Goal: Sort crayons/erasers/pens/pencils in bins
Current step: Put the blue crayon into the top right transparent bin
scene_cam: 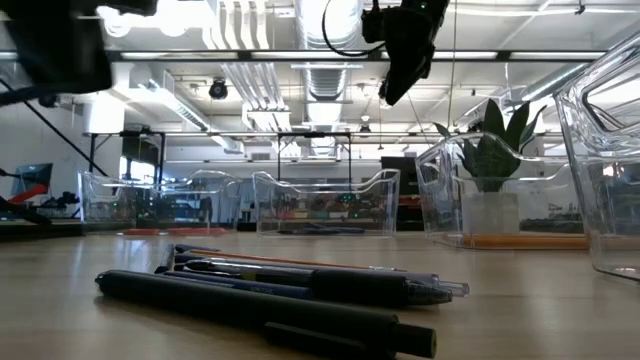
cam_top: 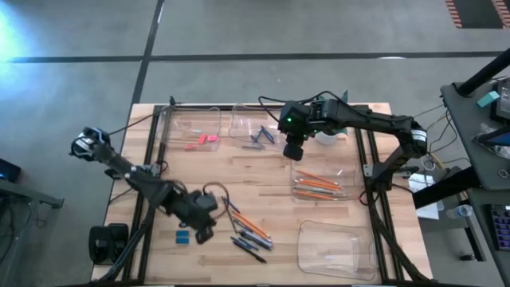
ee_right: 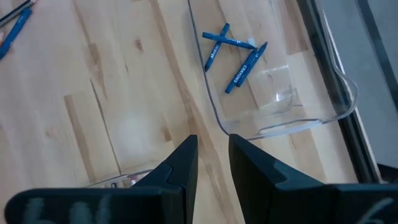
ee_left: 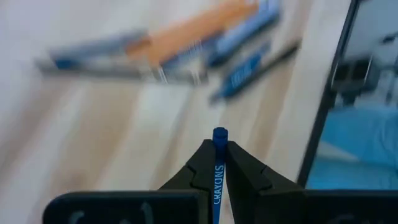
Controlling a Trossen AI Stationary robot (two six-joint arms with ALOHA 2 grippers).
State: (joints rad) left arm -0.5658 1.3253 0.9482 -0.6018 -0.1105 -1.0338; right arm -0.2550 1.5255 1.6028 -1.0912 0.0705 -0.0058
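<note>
A blue crayon [ee_left: 219,163], printed CRAYONS along its side, is pinched between the closed fingers of the left gripper [ee_left: 217,155], its tip poking out past them; only the left wrist view shows this. From above, that gripper [cam_top: 204,231] sits over the near-left part of the table [cam_top: 239,171], just beside a loose pile of pens and pencils [cam_top: 249,233].

Four clear bins show from above. The far-left bin [cam_top: 191,126] holds pink erasers [cam_top: 203,141]; the bin [cam_top: 251,121] to its right holds four blue crayons [ee_right: 231,55], which the right wrist view lets one count: two crossed, two beside them. The bin at right [cam_top: 323,182] holds a few orange pencils [cam_top: 319,183]. The near-right bin [cam_top: 335,249] is empty.

Two blue erasers lie on the wood left of the left gripper.

The right gripper [ee_right: 208,163] hangs over the wood by the crayon bin with its fingers a narrow gap apart, holding nothing. The low view alone shows dark pens [scene_cam: 270,300] lying in a stack up close.
</note>
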